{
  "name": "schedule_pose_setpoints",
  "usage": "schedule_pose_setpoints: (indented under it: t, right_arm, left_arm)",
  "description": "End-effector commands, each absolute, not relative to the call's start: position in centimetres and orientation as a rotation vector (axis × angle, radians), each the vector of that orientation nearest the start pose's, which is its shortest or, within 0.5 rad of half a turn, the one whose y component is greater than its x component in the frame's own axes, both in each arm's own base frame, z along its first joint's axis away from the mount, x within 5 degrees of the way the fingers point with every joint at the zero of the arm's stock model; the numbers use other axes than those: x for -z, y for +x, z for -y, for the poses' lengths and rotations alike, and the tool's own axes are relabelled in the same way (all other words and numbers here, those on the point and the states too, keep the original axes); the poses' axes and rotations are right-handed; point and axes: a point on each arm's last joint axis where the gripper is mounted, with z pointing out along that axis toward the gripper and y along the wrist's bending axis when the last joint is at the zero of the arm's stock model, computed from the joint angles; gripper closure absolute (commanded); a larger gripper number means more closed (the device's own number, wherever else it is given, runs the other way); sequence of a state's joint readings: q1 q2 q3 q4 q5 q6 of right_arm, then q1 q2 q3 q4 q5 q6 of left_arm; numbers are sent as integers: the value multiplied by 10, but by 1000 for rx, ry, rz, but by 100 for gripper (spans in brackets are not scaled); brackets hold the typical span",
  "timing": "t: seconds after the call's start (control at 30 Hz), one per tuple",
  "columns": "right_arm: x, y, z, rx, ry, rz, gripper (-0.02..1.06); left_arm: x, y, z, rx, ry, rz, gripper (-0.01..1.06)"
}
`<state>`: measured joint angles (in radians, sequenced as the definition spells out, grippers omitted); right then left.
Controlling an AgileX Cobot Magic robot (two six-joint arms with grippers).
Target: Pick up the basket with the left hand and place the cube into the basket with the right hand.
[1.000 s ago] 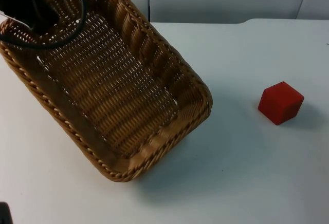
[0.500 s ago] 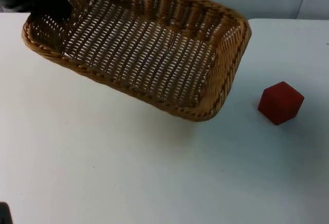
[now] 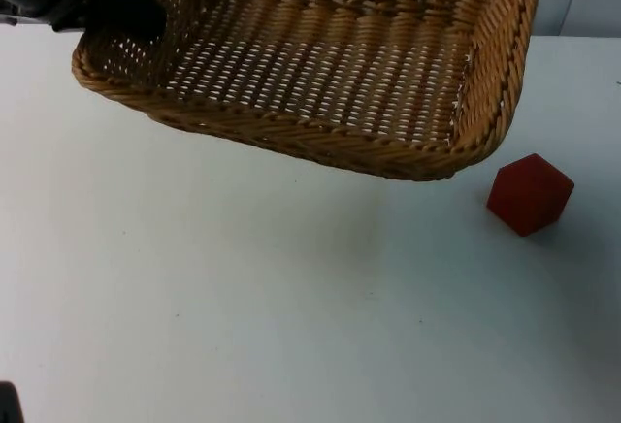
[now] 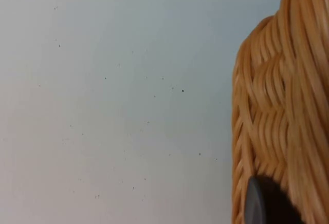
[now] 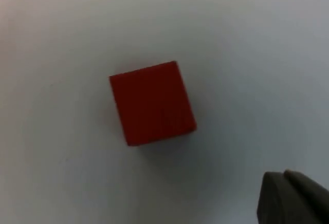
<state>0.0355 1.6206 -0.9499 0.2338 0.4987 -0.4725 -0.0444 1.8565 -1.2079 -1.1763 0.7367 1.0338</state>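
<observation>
I have the basket (image 3: 320, 74) up off the tabletop (image 3: 243, 297) on the left side: in the top view it hangs tilted, its open side turned toward the camera, with a shadow on the white surface beneath it. The left gripper (image 3: 107, 1) sits at the basket's near-left rim, and in the left wrist view one dark fingertip (image 4: 264, 203) lies against the woven wall (image 4: 277, 106), so I read the fingers as pinching that rim. The basket is empty.

The red cube (image 3: 530, 193) rests on the tabletop just beside the basket's lower right corner, apart from it and untouched. In the right wrist view I look down on the cube (image 5: 152, 103) with the right gripper (image 5: 293, 201) hanging above it and a little off to one side; its fingers are pressed together.

So I judge the pick-up of the basket done and the cube step only beginning. Next I would need to centre the right gripper over the cube, line its fingers up with two flat faces, come down and grip it, while holding the basket steady and levelling it so the cube will not slide out
</observation>
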Motion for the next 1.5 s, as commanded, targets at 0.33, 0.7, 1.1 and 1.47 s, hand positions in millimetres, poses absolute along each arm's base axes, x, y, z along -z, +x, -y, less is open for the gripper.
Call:
schedule_pose_setpoints:
  t: [0.33,0.7,1.1,1.47]
  right_arm:
    - [-205,325,-29,-172,-472,-2540,92]
    - [-201,325,-30,-186,-492,-2551,30]
    - [-151,338,-42,-311,-823,-2496,25]
    - [-119,346,-39,-260,-864,-2519,25]
  left_arm:
    - [-193,388,74,906,219,-2404,105]
    - [-170,389,71,858,267,-2478,105]
    - [-171,388,72,873,275,-2481,105]
    - [-171,388,73,886,282,-2483,105]
